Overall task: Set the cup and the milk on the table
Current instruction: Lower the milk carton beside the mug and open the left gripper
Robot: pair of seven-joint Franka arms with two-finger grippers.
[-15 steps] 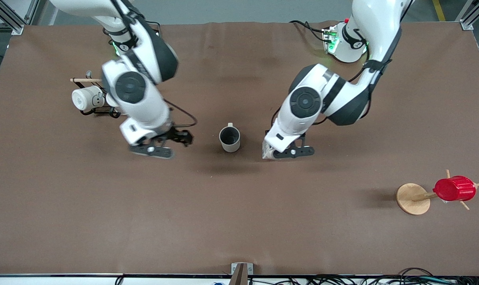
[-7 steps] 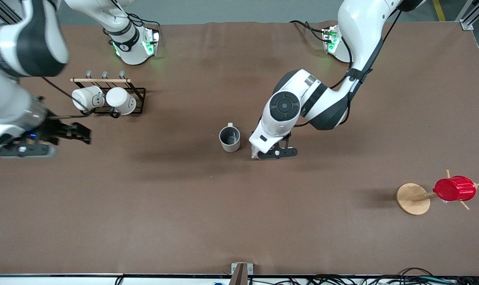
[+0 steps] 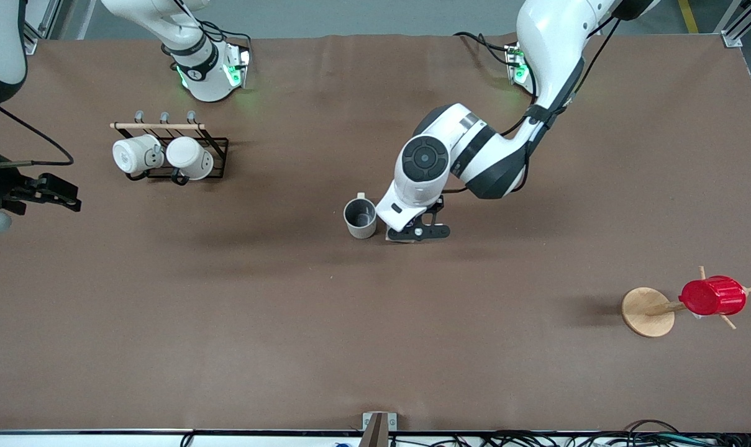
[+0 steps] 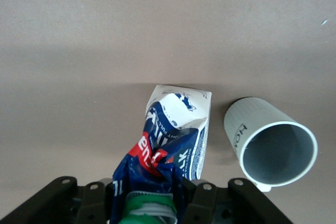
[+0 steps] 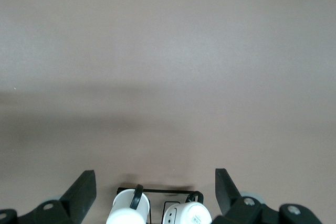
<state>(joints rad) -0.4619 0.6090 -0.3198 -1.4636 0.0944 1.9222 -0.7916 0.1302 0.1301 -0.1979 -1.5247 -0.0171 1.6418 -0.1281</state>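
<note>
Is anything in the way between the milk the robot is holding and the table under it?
Nothing visible is. The left end effector holds the milk over bare table. The cup stands close beside it, not under it. The right end effector waits open near the mug rack.

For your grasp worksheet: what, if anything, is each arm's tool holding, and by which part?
The left tool holds the milk by its upper end, near the green cap, beside the cup. The right tool is open and holds nothing, at the table's right-arm end.
</note>
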